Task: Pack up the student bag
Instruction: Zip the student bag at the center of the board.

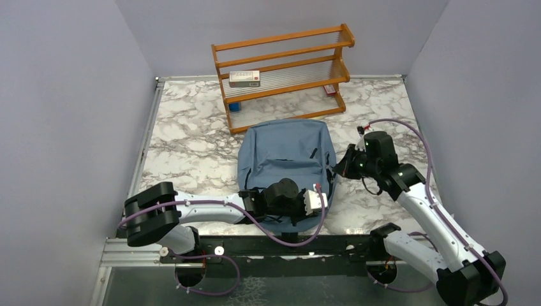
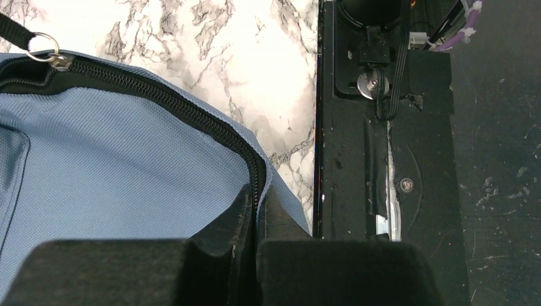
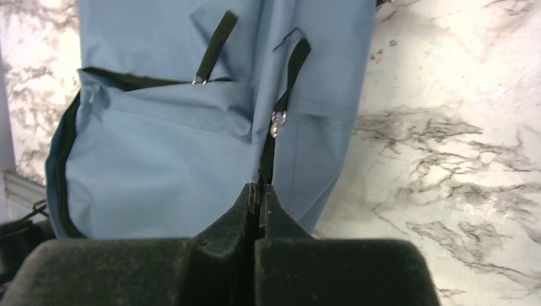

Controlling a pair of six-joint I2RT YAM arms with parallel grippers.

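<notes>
The soft dusty-blue fabric backpack [image 1: 287, 150] with black zipper trim lies flat in the middle of the white marbled worktop [image 1: 185, 146]. The left pincer [image 2: 257, 203] is clamped on the backpack's zipper edge at its near right corner, close to the black mounting rail [image 2: 344, 159] along the worktop's near edge. The right pincer [image 3: 258, 194] is pinched together on a zipper's pull tab at the backpack's right side. Just behind the backpack stands an orange wooden shelf rack [image 1: 293, 71] holding a white-and-red box [image 1: 244, 78].
</notes>
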